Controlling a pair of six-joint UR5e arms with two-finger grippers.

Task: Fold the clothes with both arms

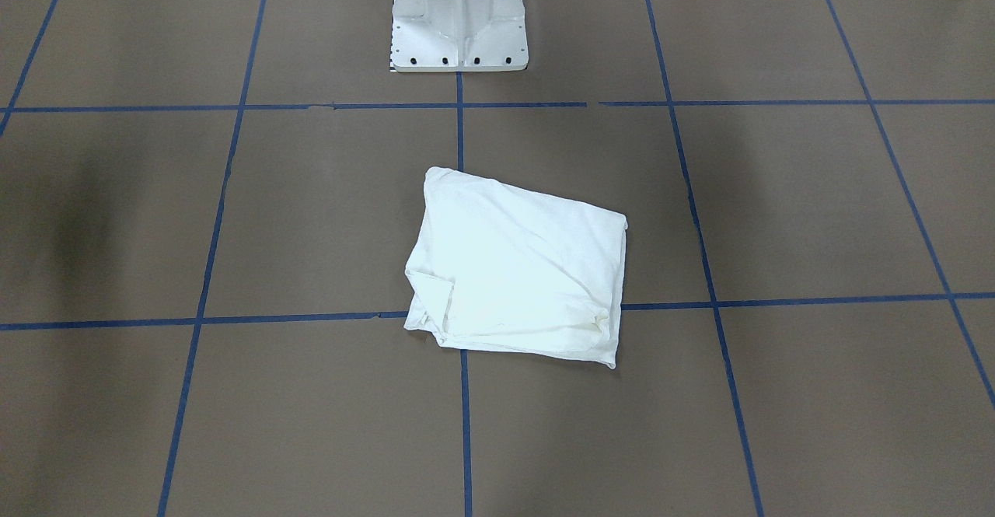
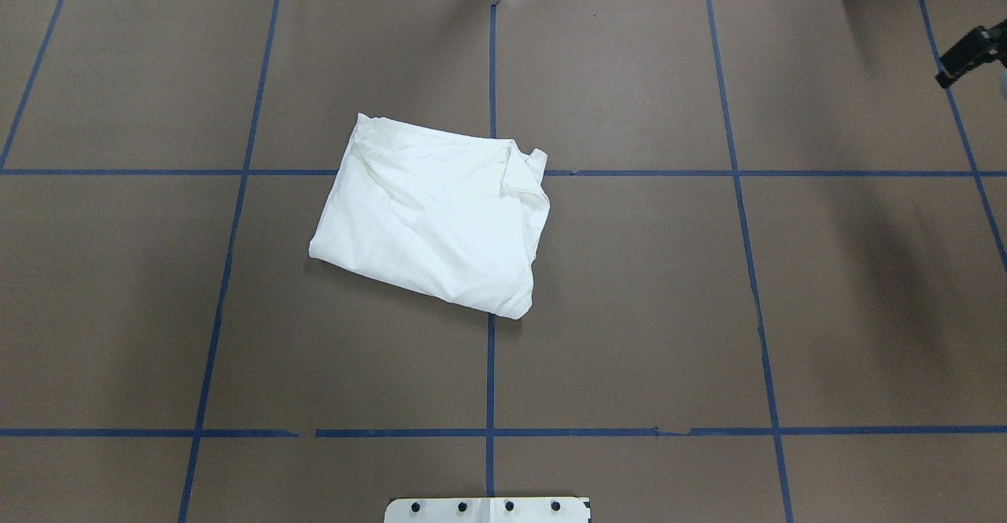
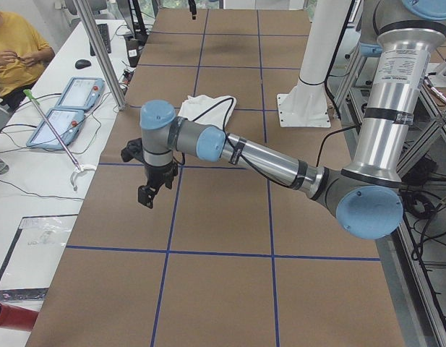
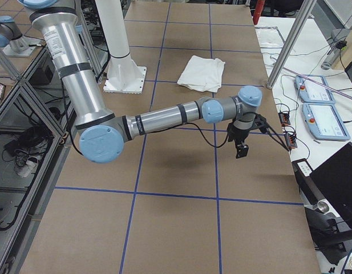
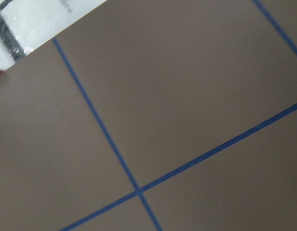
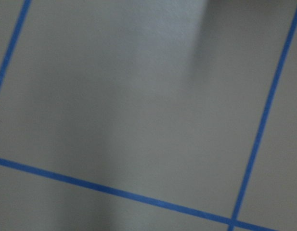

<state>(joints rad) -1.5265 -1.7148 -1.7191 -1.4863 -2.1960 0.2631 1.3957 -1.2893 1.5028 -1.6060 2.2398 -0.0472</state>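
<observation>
1. White T-shirt point(image 1: 517, 268) lies folded into a rough, skewed rectangle near the middle of the brown tabletop point(image 1: 777, 190), plain side up, creased
2. It sits over a crossing of the blue tape lines point(image 1: 459, 132); a small flap is turned over at the corner far from the robot, on its right side
3. White pedestal base point(image 1: 459, 19) stands on the robot's edge of the tabletop, apart from the shirt
4. Left arm point(image 3: 266, 163) is stretched low over the tabletop end on the robot's left, well apart from the shirt; left hand point(image 3: 150, 189) hangs pointing down above bare surface and touches nothing; can't tell if its fingers are apart or together
5. Right arm point(image 4: 164, 117) mirrors this at the other end; right hand point(image 4: 241, 149) points down, clear of the surface and well away from the shirt; it is too small in the overhead view, so can't tell fingers apart or together
6. Both wrist views show bare brown tabletop and tape lines, blurred; the left one also catches a bit of the white side table
7. A side table carries two blue-grey pendants point(image 3: 67, 108) and cables; a seated person in a yellow top point(image 3: 16, 50) is at its far end
</observation>
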